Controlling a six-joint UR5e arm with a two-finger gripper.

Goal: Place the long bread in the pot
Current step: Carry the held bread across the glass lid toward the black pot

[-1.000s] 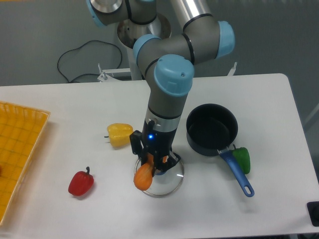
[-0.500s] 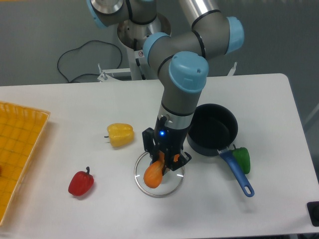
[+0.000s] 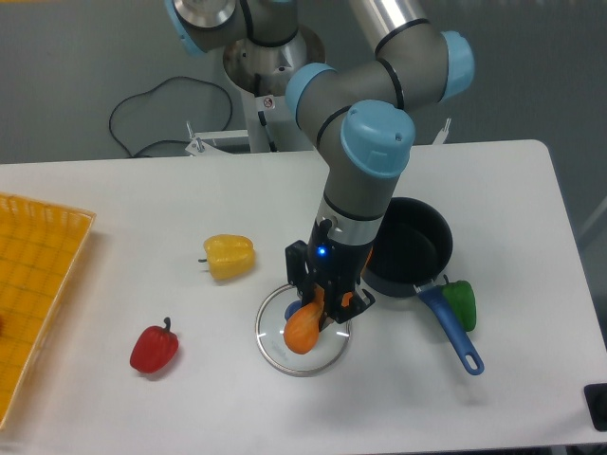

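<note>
From the fixed camera, the pincer (image 3: 321,305) points down at a slant over the white counter (image 3: 114,218), clenched on the long bread (image 3: 303,329), which hangs between its fingers with the rounded orange lower end sticking out below and toward the near left; the upper part of the loaf is hidden by the pincer body, so how far it reaches up cannot be told. The bread hangs above the flat glass lid (image 3: 275,343), whose blue knob (image 3: 289,310) is partly covered by the loaf; whether the bread touches the lid is hard to judge from this angle, though it seems to be lifted clear. The pot (image 3: 417,248) stands just to the right of the pincer and a little farther back, partly hidden by the arm, its blue handle (image 3: 451,327) running toward the near right. A green pepper (image 3: 461,303) lies beside that handle on its right. A yellow pepper (image 3: 229,256) sits left of the pincer, a red pepper (image 3: 154,349) lies farther to the near left, and a yellow basket (image 3: 33,284) is at the left edge.
</note>
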